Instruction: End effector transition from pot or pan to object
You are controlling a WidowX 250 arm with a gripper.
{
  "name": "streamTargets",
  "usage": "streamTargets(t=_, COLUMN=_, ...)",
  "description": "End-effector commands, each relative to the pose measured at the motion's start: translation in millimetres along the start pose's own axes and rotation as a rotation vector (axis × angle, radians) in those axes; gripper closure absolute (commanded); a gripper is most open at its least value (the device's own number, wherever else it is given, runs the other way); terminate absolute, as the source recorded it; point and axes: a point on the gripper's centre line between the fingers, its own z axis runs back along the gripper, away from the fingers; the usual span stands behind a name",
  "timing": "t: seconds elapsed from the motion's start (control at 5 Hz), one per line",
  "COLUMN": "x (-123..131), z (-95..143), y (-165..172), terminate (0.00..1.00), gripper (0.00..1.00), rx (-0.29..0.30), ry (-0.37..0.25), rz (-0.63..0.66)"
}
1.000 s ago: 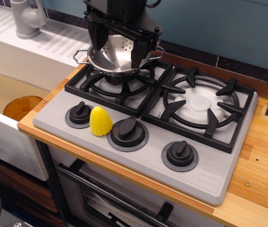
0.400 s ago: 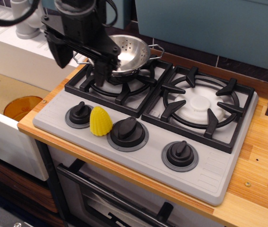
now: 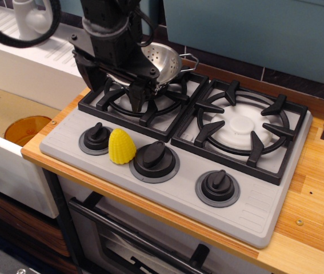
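The steel perforated colander (image 3: pixel 163 61) sits on the back of the left burner grate (image 3: pixel 150 105), partly hidden by the arm. My black gripper (image 3: pixel 115 90) hangs over the front left part of that burner, in front of the colander. Its two fingers (image 3: pixel 138 95) point down, spread apart, with nothing between them. The small yellow ridged dome (image 3: pixel 121 146) stands upright on the grey stove panel between the left knob (image 3: pixel 96 137) and the middle knob (image 3: pixel 154 160). It is below and in front of the gripper, apart from it.
The right burner (image 3: pixel 243 125) and a third knob (image 3: pixel 218 185) lie to the right. A white sink with an orange disc (image 3: pixel 26 129) and a faucet (image 3: pixel 31 20) is at the left. The wooden counter (image 3: pixel 316 188) runs around the stove. An oven door handle (image 3: pixel 133 251) is below.
My gripper has left the colander, swung left, then come forward and lower over the front of the left burner, closer to the yellow dome. The colander and dome have not moved.
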Motion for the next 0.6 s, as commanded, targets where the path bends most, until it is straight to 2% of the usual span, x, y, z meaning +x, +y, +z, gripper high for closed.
streamTargets(t=0.0, x=2.1, z=-3.0, y=3.3, terminate=0.0, gripper=0.0, rx=-0.022, ry=-0.04, rz=-0.009)
streamTargets(t=0.4, x=-16.3, z=3.0, y=-1.6, terminate=0.0, gripper=0.0, rx=-0.025, ry=-0.03, rz=0.016)
